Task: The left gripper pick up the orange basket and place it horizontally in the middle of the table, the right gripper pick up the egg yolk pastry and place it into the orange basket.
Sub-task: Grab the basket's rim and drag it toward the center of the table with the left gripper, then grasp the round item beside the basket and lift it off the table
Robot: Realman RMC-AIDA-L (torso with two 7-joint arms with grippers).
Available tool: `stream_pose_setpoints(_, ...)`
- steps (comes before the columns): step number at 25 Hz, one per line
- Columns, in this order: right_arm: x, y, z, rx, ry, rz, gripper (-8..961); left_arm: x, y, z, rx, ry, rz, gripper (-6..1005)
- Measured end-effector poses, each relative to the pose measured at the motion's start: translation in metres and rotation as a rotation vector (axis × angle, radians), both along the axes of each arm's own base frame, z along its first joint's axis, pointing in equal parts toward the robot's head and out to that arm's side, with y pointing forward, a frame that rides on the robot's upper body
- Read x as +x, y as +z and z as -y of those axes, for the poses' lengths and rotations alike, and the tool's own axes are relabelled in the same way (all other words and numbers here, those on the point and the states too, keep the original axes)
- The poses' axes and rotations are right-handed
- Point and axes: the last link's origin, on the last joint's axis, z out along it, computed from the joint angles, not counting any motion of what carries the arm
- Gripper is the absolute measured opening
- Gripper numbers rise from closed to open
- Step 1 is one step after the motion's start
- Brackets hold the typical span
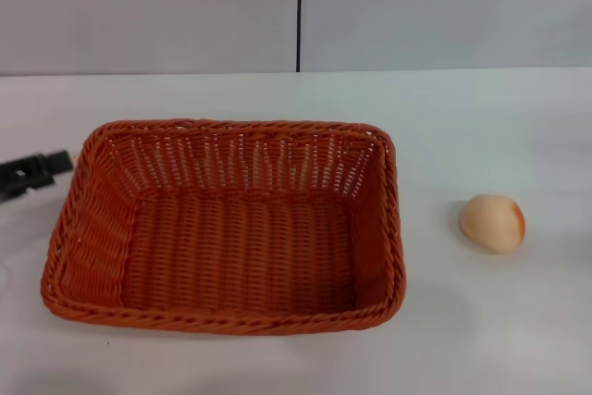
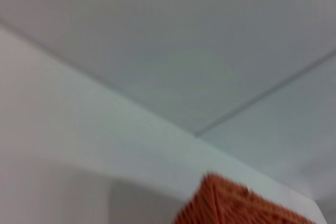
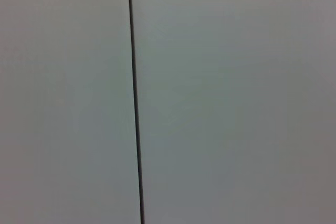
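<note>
The orange basket lies flat and lengthwise across the middle of the white table, and nothing is inside it. The egg yolk pastry rests on the table to the right of the basket, apart from it. My left gripper reaches in from the left edge, its tip just beside the basket's left rim, apparently not holding it. A corner of the orange basket shows in the left wrist view. My right gripper is out of view.
A grey wall with a dark vertical seam runs behind the table. The right wrist view shows only that wall and its seam.
</note>
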Motion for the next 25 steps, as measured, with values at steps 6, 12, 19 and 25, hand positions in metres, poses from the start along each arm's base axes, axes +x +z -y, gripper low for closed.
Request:
stream_pose_setpoints(6,-0.002,0.010,-0.004,-0.064,0.097,-0.083,782,-0.021,0.024,-0.007,0.297,-0.102,-0.071,578)
stream_pose_setpoints(12,-0.018,0.037,-0.011,-0.372,0.322,-0.207,783,-0.017,0.024,-0.006,0.651,-0.292,-0.056,576)
stream_pose_setpoints(19,-0.050,0.053,-0.032,-0.849,0.405,-0.236,783,0.005,0.009,0.002,0.954,-0.529,-0.120,574)
stream_pose_setpoints(25,-0.083,0.049,-0.056,-1.264,0.305,-0.171,782,0.019,-0.004,0.004,1.049,-0.637,-0.159,572)
